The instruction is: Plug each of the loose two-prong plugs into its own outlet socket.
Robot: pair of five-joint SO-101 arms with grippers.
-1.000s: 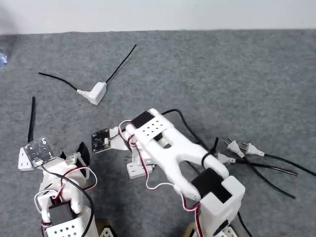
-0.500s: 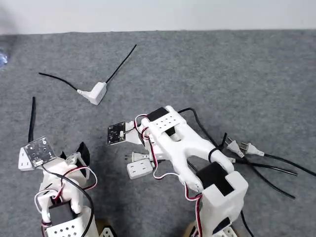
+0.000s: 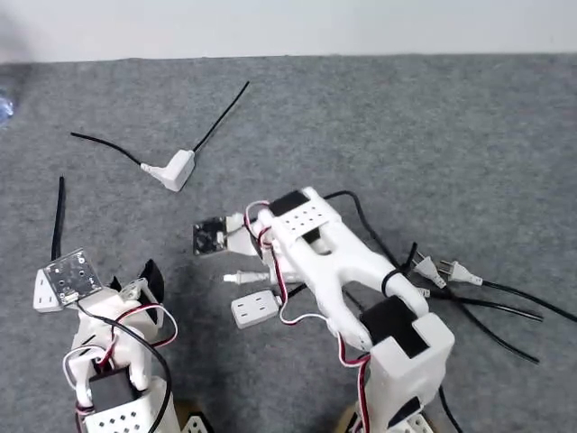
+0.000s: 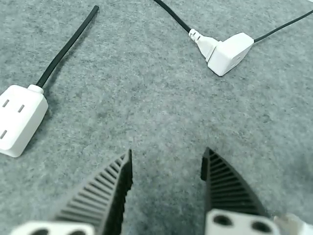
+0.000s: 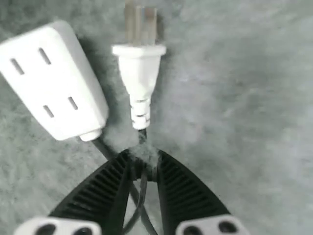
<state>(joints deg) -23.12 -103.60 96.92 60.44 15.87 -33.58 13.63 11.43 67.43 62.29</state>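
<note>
Right gripper (image 5: 142, 164): jaws closed on the black cord (image 5: 142, 134), just behind the strain relief of a white two-prong plug (image 5: 139, 68). The plug points away from the gripper with both flat blades bare and in no slot.

Just beside the plug lies a white socket block (image 5: 56, 81), slotted face up, two pairs of slots showing. Its own dark cord leaves from the end nearest the gripper. Plug and block are side by side and not mated; whether they touch, cannot tell.

Left gripper (image 4: 166, 169): jaws apart, nothing between them, hanging over the grey carpet (image 4: 146, 98). A second socket block (image 4: 17, 120) lies near it to one side, slots up, with a black lead (image 4: 66, 46) running away from it. A third socket block (image 4: 230, 46) lies farther off; in the high view it sits well apart from both arms, toward the far side of the table, with thin black cords leaving it two ways.

Beside the right arm (image 3: 343, 266), two loose plugs (image 3: 425, 265) (image 3: 458, 271) lie unplugged on the carpet, white bodies on black cords
</note>
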